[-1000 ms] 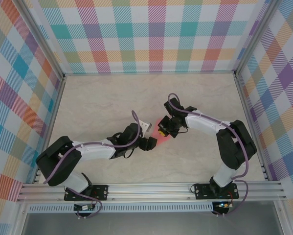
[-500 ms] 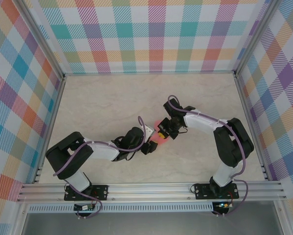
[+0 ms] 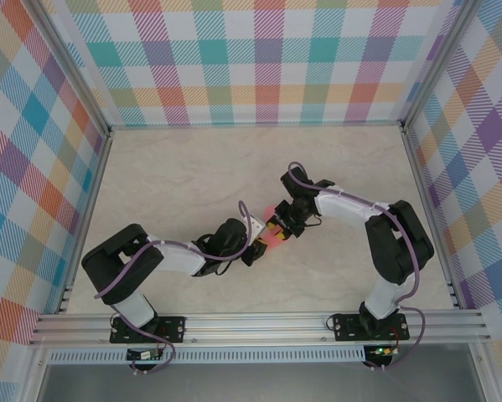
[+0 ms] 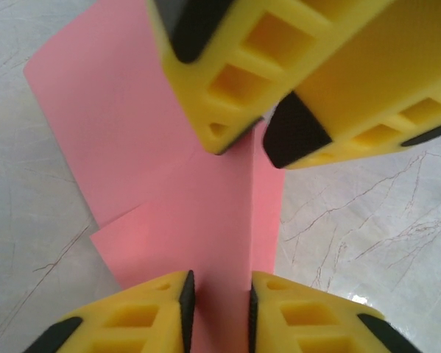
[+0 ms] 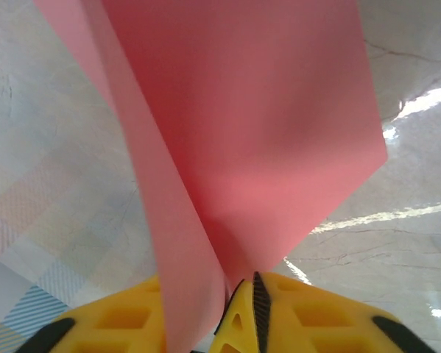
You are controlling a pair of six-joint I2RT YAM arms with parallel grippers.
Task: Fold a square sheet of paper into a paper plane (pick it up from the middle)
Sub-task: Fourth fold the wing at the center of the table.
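The square sheet of paper (image 3: 272, 238), salmon pink, is folded into a plane-like shape with overlapping flaps and a central ridge (image 4: 191, 220), resting on the table's middle. My left gripper (image 3: 256, 244) comes at it from the left. In its wrist view the left gripper (image 4: 218, 283) has its black pads close together, closing around the ridge. My right gripper (image 3: 278, 226) meets it from the right. Its yellow fingertips (image 4: 224, 136) stand slightly apart over the fold. In the right wrist view the paper (image 5: 264, 147) rises from between the right gripper (image 5: 213, 290), one flap draping over the left finger.
The pale marbled table (image 3: 192, 184) is walled by checked panels (image 3: 259, 59) at the back and sides. An aluminium rail (image 3: 259, 322) carrying both arm bases runs along the near edge. Both arms reach inward and nearly touch at the middle.
The left arm has moved right to the paper and its jaws have narrowed around the ridge. The right jaws, shut on the paper before, have parted slightly.
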